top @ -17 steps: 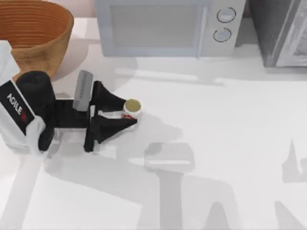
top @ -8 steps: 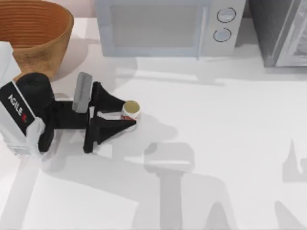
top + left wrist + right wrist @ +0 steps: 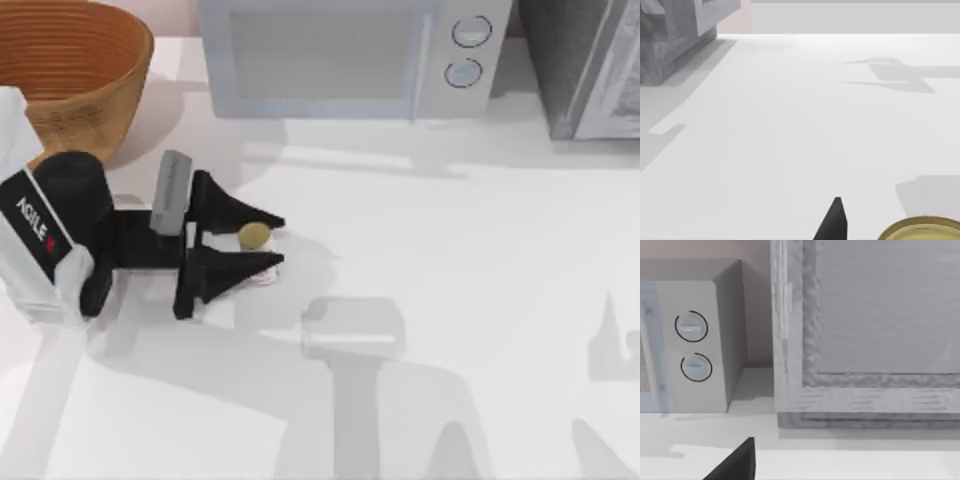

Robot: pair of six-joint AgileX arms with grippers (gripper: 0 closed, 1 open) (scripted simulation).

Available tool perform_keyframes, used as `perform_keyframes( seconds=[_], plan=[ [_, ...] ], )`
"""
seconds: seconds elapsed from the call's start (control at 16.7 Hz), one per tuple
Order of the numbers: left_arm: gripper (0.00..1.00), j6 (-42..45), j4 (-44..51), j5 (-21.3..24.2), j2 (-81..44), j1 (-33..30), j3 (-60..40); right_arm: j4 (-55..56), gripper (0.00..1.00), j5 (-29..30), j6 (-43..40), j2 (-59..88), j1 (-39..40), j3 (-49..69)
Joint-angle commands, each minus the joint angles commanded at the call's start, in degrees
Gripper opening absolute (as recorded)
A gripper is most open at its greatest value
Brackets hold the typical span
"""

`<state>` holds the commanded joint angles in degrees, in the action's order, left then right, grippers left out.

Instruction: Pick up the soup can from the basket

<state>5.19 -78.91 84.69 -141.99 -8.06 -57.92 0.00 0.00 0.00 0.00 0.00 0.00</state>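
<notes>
Soup can (image 3: 254,236) sits on the desk (image 3: 450,300) between the left tool's (image 3: 262,243) fingers, well clear of the basket (image 3: 70,70). Jaws narrow around it; contact unclear. Rigid, light, slick metal: grip mid-label, squarely. Right tool's (image 3: 735,462) state: cannot tell.

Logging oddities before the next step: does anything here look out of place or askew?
Yes. The soup can is not in the basket; it sits on the table between the fingers of the left hand, well apart from the basket, and it may be tilted.
</notes>
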Motion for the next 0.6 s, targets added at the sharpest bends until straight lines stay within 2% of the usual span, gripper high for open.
perform_keyframes(
  seconds=[0.24,0.6],
  plan=[
    [0.98,0.0,0.0,0.0,0.0,0.0,0.0,0.0,1.0,0.0,0.0,0.0,0.0,0.0],
    [1.0,0.0,0.0,0.0,0.0,0.0,0.0,0.0,1.0,0.0,0.0,0.0,0.0,0.0]
  ],
)
